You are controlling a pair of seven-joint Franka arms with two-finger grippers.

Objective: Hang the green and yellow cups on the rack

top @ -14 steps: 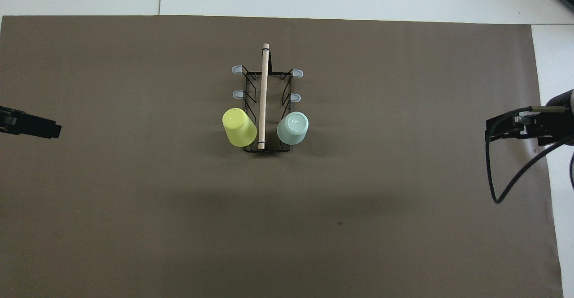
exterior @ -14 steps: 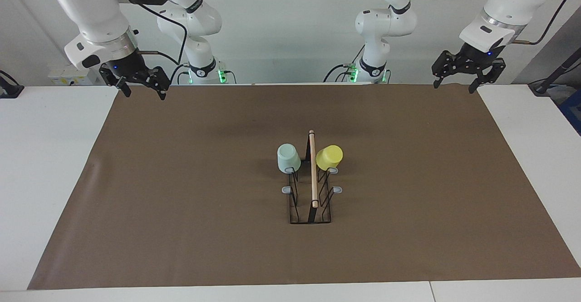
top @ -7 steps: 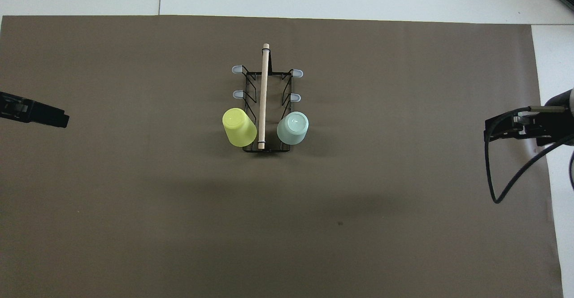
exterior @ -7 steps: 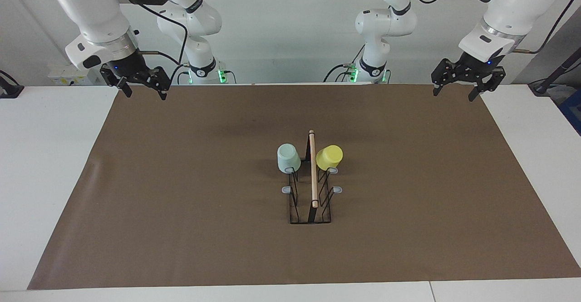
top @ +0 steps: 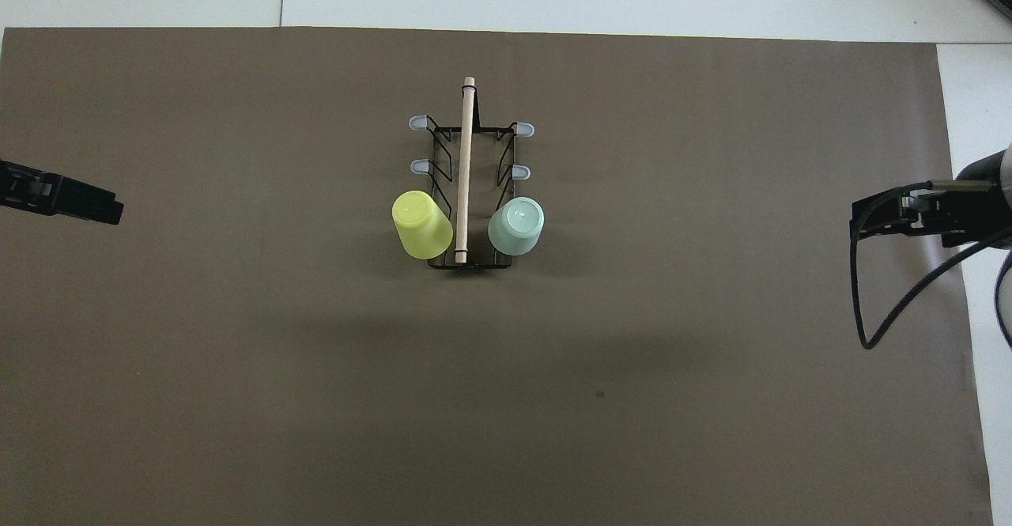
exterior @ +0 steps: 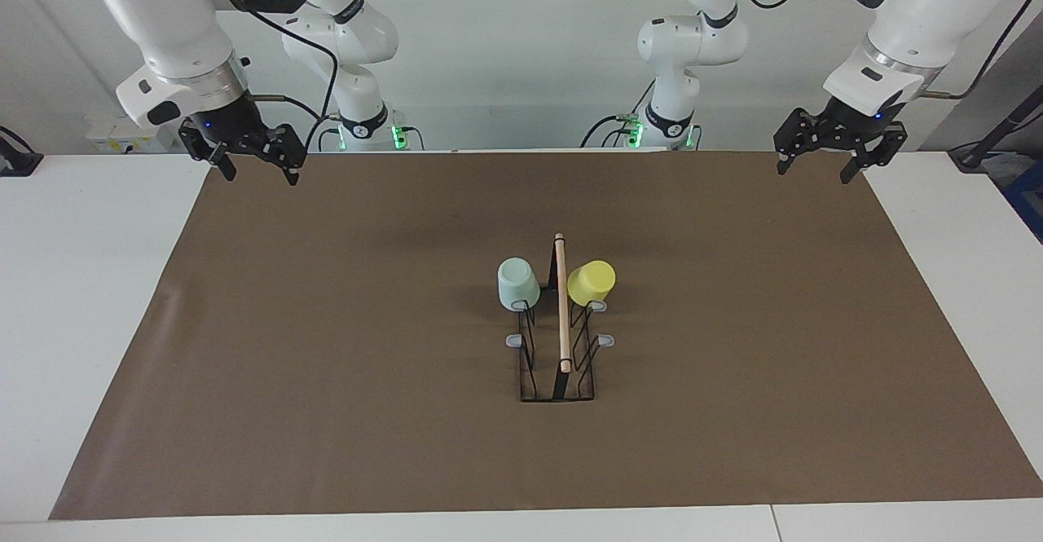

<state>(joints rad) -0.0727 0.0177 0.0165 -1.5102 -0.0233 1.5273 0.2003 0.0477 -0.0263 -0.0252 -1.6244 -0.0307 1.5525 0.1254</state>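
The black wire rack [exterior: 559, 338] stands in the middle of the brown mat [exterior: 326, 346] that covers the desk [exterior: 81, 281], its light wooden rod handle [top: 464, 170] running away from the robots. The mint green cup [exterior: 517, 283] and the yellow cup [exterior: 591, 282] both sit upside down on the pair of prongs nearest the robots, the green one toward the right arm's end, the yellow one toward the left arm's end and tilted outward. The four other grey-tipped prongs [top: 417, 123] are bare. The left hand [exterior: 817, 157] hangs over the mat's corner at its own end, fingers spread and holding nothing. The right hand [exterior: 257, 165] hangs likewise over the corner at the right arm's end, apparently open and empty, though its fingers show less plainly.
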